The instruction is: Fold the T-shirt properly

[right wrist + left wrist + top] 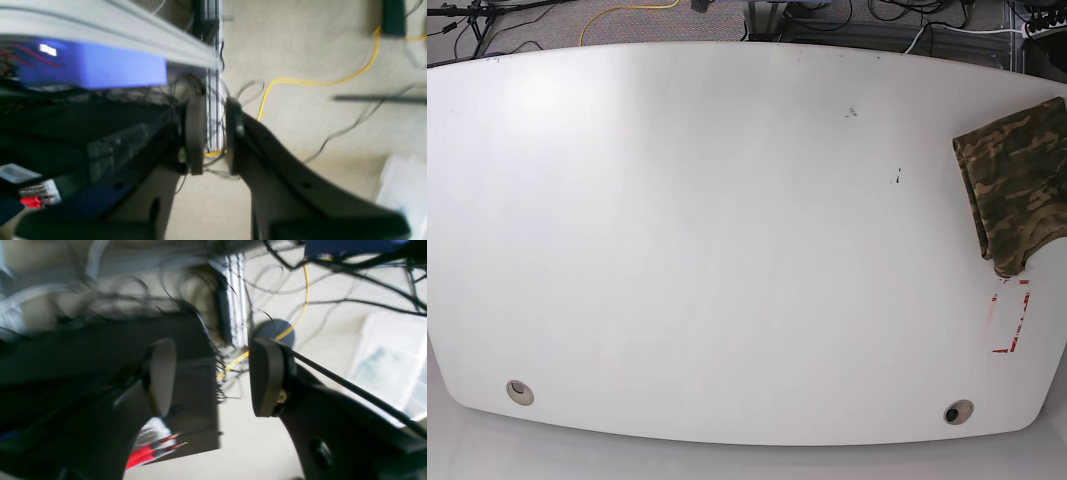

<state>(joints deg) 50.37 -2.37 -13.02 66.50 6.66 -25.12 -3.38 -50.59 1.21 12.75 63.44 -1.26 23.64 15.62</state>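
White and broad, our tabletop (727, 240) carries the camouflage-print fabric T-shirt (1017, 190) folded flat at its far right edge. Our left fingers (166, 373) gape empty; our right fingers (195, 133) stand narrowly parted, empty, both off the tabletop.

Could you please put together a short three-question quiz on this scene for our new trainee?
1. True or false: the camouflage-print fabric T-shirt lies at the middle of the white oval table.
2. Which gripper's jaws stand wider apart: A) left gripper, B) right gripper?
3. Fill in: neither gripper holds the T-shirt; between each pair of jaws only the ____ shows.

Key:
1. False; it lies at the table's edge, on the base view's right.
2. A.
3. Floor, with cables.
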